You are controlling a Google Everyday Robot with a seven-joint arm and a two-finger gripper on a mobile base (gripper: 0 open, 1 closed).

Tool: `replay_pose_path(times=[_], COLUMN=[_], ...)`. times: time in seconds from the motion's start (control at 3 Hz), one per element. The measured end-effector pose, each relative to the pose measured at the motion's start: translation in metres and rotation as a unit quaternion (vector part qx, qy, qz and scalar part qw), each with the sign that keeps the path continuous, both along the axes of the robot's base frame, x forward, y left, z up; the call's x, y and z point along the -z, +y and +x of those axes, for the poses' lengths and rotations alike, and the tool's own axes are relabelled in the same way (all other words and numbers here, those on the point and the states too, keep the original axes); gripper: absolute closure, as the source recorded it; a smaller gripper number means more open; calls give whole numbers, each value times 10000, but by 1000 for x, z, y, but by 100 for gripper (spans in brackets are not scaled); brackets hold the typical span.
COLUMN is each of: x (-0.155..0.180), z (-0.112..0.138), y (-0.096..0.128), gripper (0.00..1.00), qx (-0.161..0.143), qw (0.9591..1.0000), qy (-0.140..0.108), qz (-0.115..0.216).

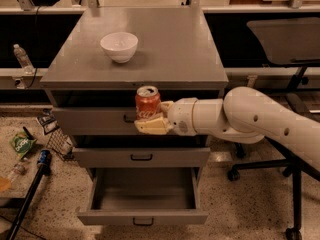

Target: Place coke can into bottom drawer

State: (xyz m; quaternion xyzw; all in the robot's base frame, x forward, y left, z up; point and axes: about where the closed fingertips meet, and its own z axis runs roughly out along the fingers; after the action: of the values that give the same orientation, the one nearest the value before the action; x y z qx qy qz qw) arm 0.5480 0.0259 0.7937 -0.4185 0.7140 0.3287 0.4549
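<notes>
Grey tabletop [175, 49] carries a white bowl [119, 46]. Your gripper [155, 116] is clamped on the coke can [147, 103] just off the front edge; the bottom drawer [142, 216] below sits open, bare inside.

Grey cabinet top [175, 49]: one white bowl [119, 45], left of centre. Gripper [153, 117]: off the top, before the top drawer [92, 120], clasping coke can [147, 104].

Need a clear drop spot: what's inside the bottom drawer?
Only bare grey floor shows inside the open bottom drawer; its rear is hidden under the drawer above. The end effector holds the coke can in front of the top drawer.
</notes>
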Motion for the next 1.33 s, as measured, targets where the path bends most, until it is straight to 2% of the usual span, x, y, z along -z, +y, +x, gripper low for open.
replay_pose_path(times=[0.33,0.67,1.0,1.33], x=[41,87,137,148], z=[-12,-26,-38,-40], y=[10,32,54,59], gripper=[100,100,100,100], qx=[89,-202,-648,-709], qw=[9986,9956,9931,9922], qy=[195,94,58,93], qz=[486,913,979,1024])
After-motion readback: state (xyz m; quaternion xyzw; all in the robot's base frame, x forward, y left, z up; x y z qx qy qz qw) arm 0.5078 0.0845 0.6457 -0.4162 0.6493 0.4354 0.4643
